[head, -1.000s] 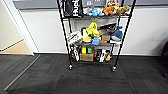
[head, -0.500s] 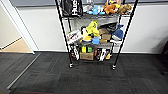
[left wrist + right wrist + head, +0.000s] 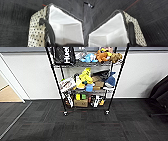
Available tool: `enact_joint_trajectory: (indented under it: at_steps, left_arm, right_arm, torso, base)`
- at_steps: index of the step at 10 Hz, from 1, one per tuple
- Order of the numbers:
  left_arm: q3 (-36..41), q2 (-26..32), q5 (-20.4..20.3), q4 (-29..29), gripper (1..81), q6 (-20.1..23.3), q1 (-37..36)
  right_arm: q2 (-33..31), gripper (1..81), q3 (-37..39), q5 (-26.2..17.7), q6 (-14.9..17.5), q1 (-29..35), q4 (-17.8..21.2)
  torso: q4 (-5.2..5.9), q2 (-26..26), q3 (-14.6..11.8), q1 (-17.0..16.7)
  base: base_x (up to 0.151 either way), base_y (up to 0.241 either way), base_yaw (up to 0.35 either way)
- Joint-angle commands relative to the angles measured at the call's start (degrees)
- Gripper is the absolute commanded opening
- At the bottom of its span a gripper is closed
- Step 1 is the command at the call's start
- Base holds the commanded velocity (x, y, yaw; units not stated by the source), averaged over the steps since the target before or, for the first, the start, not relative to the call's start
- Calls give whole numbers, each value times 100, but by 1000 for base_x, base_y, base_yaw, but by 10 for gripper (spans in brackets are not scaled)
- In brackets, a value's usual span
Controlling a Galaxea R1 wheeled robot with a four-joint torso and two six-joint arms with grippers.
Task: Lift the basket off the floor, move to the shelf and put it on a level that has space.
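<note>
In the head view the shelf (image 3: 86, 82) stands on the floor (image 3: 85, 127) against a pale wall, its castor wheels resting on the dark carpet. At far left a strip of pale wooden flooring (image 3: 8, 94) lies beyond a doorway. Left to right along the shelf's upper tier sit a black bag with white lettering (image 3: 64, 54), a light blue soft toy (image 3: 89, 57) and an orange-brown plush toy (image 3: 103, 55). On the middle tier a tilted printed box (image 3: 67, 84) leans at the left post, then a yellow plush toy (image 3: 84, 78), a small blue cup (image 3: 89, 87) and a dark blue and white plush (image 3: 110, 80). The lowest tier holds a brown cardboard box (image 3: 80, 103) among smaller packages. A dark chair (image 3: 160, 97) stands at far right.

The left wrist view shows the basket (image 3: 37, 32) above the carpet, its white lining bare inside, and a black loop handle (image 3: 49, 31) runs down toward the camera. The right wrist view shows the basket's other end, with its own handle (image 3: 131, 33) likewise running toward the camera. Whether either gripper is clenched on a handle I cannot tell.
</note>
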State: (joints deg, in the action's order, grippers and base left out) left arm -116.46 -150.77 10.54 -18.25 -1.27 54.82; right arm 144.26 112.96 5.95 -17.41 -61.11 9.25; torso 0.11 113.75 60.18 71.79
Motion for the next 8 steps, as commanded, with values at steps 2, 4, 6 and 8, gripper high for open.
enact_joint_trajectory:
  at_steps: [2,4,6,8]
  left_arm:
    - [97,223,378,-12,10,21,-468]
    - [307,433,369,-29,10,21,-450]
    - [439,671,290,-91,10,4,-441]
    - [517,802,281,-100,10,-49,-546]
  right_arm:
    - [-273,10,-108,-270,-43,393,103]
    - [-273,10,-100,-278,-35,358,59]
    - [-281,10,-108,-314,-35,471,50]
    - [-282,10,-301,-462,-35,823,67]
  torso:
    - [-82,-706,-252,-452]
    - [-115,-1034,-460,-660]
    - [-115,-1412,-683,-905]
    - [-115,-1799,-899,-1156]
  base:
    - [0,0,0]
    - [0,0,0]
    - [0,0,0]
    - [0,0,0]
